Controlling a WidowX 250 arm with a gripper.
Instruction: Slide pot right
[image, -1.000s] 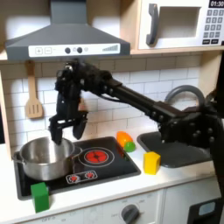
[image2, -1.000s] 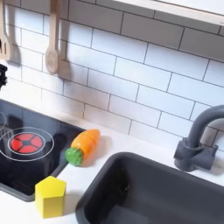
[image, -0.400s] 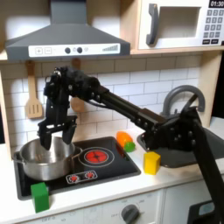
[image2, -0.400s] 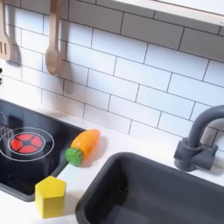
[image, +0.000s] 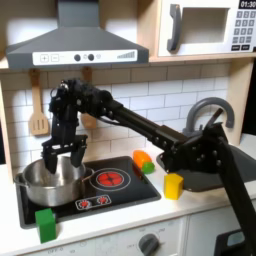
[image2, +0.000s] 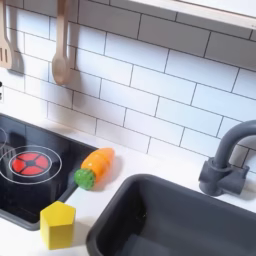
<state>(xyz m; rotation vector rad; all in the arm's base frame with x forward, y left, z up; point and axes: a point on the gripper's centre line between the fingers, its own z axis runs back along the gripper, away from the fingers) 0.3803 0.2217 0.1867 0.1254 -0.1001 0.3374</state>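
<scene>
Sitting on the left burner of the black stove (image: 95, 185), near the stove's left edge, is one silver pot (image: 50, 178). Pot is round, upright, mouth up; one small handle visible poking toward the first exterior view's left, so handle axis runs roughly left-right.

Gripper (image: 62, 153) hangs over the pot's open mouth, fingers spread apart, nothing between them; cannot tell whether a fingertip touches the rim.

Surroundings, counted:
- One red burner ring (image: 111, 178) to the pot's right in the first exterior view; bare, nothing standing on it.
- One green block (image: 45, 223) on the counter's front edge, just in front of the pot.
- One yellow block (image2: 57, 224) off the stove's right front corner.
- One orange carrot (image2: 93, 166) with green end, lying at the stove's right edge, between stove and sink (image2: 190, 215).
- One grey faucet (image2: 226, 157) behind the sink.
- Two wooden utensils on the tiled wall: a spoon (image2: 60, 58) and a spatula (image2: 6, 45).
- One microwave (image: 205, 27) top right, one range hood (image: 78, 42) above the stove.
</scene>
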